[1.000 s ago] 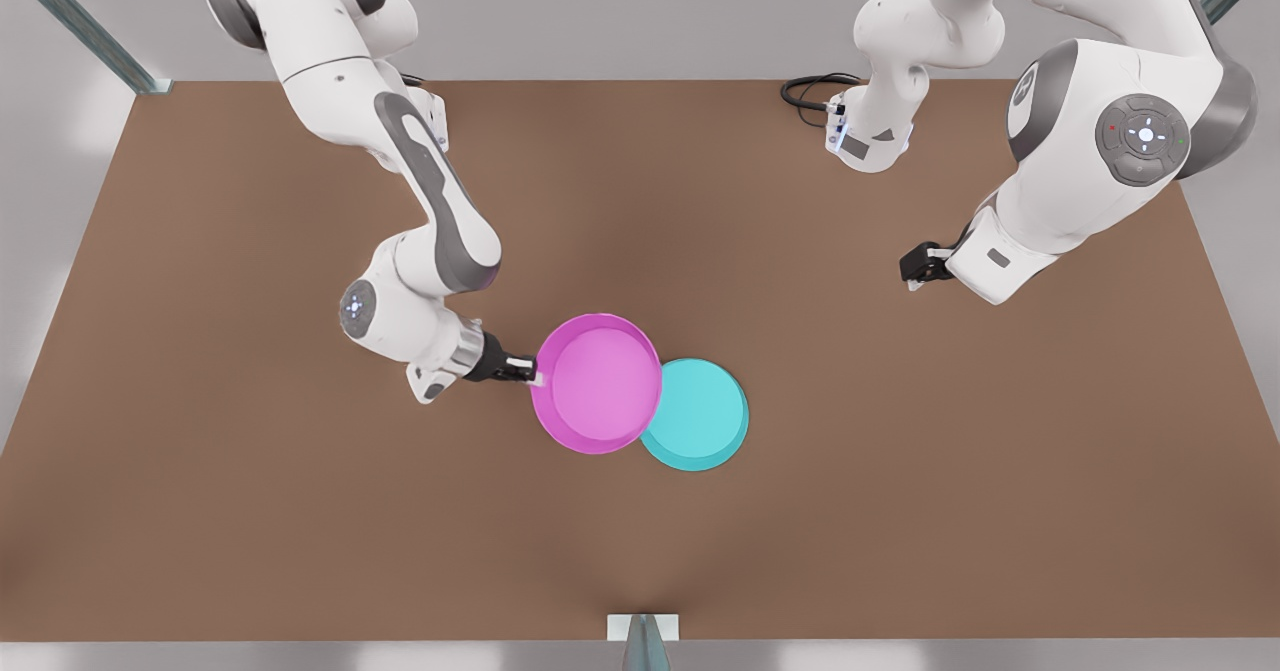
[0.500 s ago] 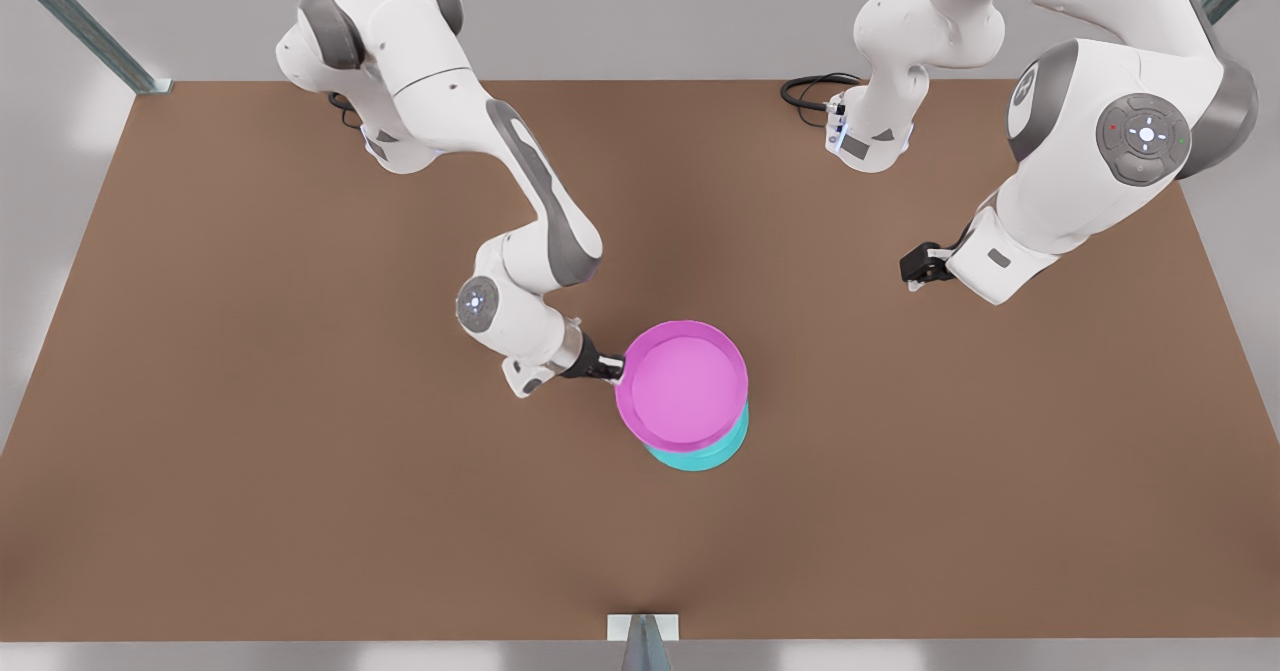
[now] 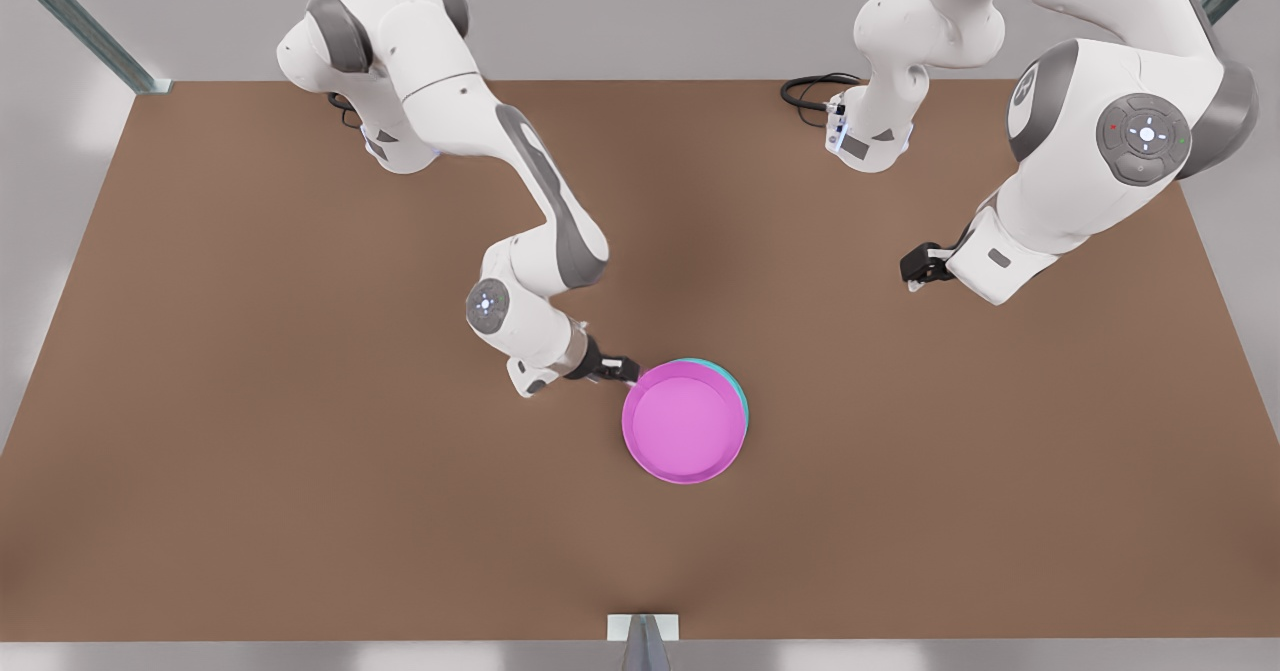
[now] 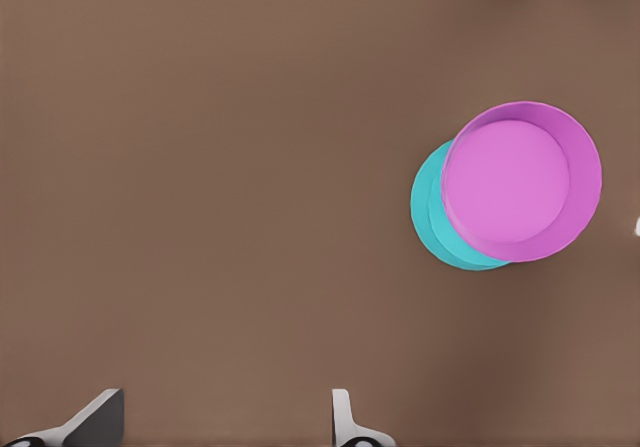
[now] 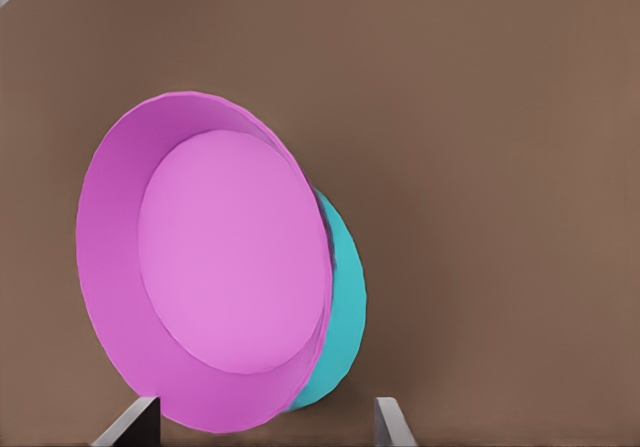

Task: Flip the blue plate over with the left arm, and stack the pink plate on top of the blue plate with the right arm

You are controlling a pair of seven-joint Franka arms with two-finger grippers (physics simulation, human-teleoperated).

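The pink plate lies rim up on top of the blue plate, of which just a thin turquoise edge peeks out on the far side. My right gripper, on the front view's left, sits at the pink plate's far-left rim with its fingers open. In the right wrist view the pink plate covers most of the blue plate, and the right gripper stands spread beside them. My left gripper waits open, far off at the front view's right. The left wrist view shows the pink plate, the blue plate and the left gripper.
The brown table stretches wide around the stack. A black cable loops at the far edge by an arm base. A small metal bracket stands at the near edge, with slanted struts at the far corners.
The right arm carried the pink plate toward the front view's right, over the blue plate, and set it down there. Its fingers now stand open. The left arm stayed still.
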